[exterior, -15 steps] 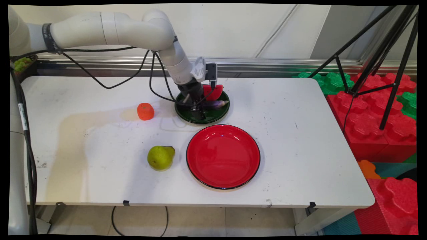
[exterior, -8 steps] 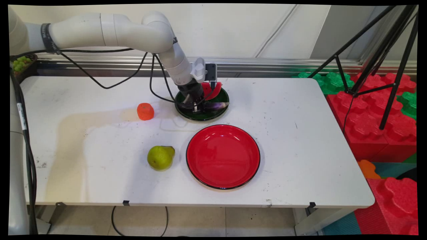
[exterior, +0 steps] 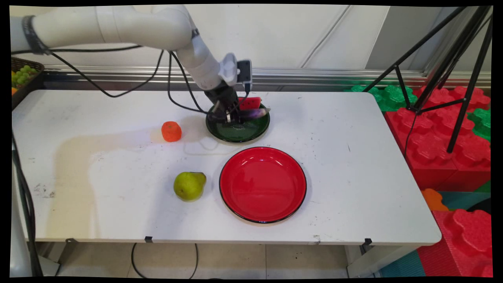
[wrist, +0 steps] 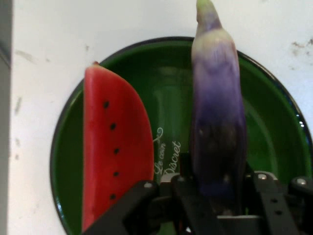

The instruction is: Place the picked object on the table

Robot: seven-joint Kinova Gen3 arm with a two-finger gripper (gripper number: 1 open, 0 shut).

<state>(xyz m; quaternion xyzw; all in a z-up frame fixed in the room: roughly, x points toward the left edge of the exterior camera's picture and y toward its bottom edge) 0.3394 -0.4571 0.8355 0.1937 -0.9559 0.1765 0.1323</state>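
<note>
My gripper [exterior: 232, 116] is shut on a purple eggplant [exterior: 256, 113] and holds it a little above the dark green plate [exterior: 239, 133] at the back of the table. In the hand view the eggplant [wrist: 217, 122] rises from between my gripper [wrist: 217, 198] and points away from it, over the green plate [wrist: 276, 137]. A red watermelon slice [wrist: 115, 152] with black seeds lies on the plate beside the eggplant, apart from it. In the main view the watermelon slice [exterior: 250, 103] shows at the plate's far rim, partly behind the hand.
An empty red plate [exterior: 262, 184] sits nearer the front, with a green pear [exterior: 189, 186] to its left. An orange fruit [exterior: 171, 131] lies left of the green plate. A basket of grapes [exterior: 21, 74] stands far left. A black tripod [exterior: 444, 78] and foam blocks [exterior: 440, 137] flank the table's right.
The hand has risen from the green plate and carried the eggplant up with it. The watermelon slice stays on the plate.
</note>
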